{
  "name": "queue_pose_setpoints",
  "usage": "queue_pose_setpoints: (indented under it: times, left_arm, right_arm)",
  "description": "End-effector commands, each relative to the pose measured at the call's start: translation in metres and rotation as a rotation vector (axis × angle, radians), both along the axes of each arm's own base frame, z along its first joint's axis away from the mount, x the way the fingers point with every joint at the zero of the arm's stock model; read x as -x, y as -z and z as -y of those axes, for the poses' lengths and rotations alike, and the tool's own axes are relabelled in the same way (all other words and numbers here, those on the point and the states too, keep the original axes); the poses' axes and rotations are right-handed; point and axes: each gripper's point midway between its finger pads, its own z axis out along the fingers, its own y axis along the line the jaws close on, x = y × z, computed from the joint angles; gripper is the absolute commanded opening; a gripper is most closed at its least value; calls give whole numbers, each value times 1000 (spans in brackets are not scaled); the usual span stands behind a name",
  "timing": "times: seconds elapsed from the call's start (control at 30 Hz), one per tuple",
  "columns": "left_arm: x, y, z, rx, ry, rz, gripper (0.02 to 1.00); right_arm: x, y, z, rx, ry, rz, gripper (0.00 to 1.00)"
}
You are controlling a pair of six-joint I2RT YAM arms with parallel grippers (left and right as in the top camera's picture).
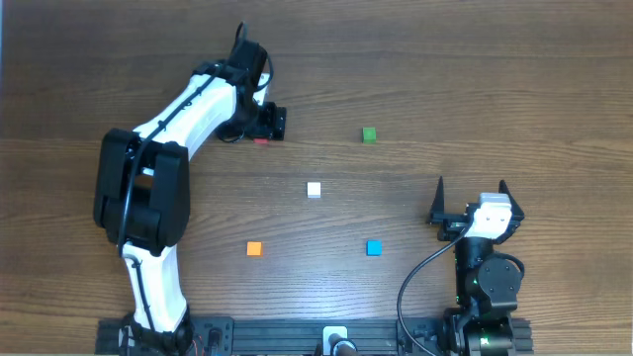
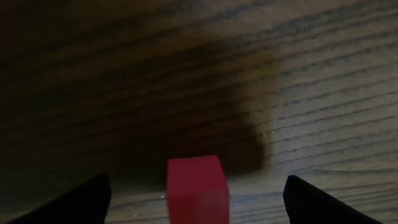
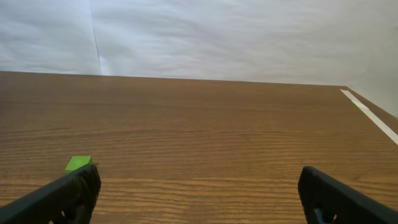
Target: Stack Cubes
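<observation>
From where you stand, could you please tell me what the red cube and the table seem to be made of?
Red cube: probably plastic or painted wood, going by the even colour and the matte faces with no visible grain. Table: wood or a wood-look laminate, with long brown grain lines and a low sheen.

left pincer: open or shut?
Open. The left pincer stands spread wide in its wrist view; the red cube sits in the gap, touching neither side.

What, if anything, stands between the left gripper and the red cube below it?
Nothing visible does. The red cube sits on the bare wooden table, directly between the open fingers of the left gripper, with a clear gap on either side of it.
</observation>
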Motion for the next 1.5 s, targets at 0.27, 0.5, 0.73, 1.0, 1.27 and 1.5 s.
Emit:
queue_pose_setpoints:
  times: [0.27,0.5,0.73,1.0,1.27,1.5]
  left_arm:
    - [-4,5,0,-18,-9,0,652]
    - [-4,10,-2,-32,-12,-7,568]
    - [-4,11,-2,-35,-15,-7,430]
    - [-4,10,-2,-30,-45,-9,178]
    - [25,-74,45,48,-119,75,42]
    - [76,-113,87,34,-121,112,42]
  right_arm:
    - [0,2,-1,4,-4,-1,993]
    - [0,2,-1,4,-4,-1,991]
    - [0,2,-1,4,-4,-1,993]
    - [0,2,-1,4,-4,-1,993]
    - [0,2,-1,4,-4,-1,993]
    - [0,2,-1,4,-4,-1,991]
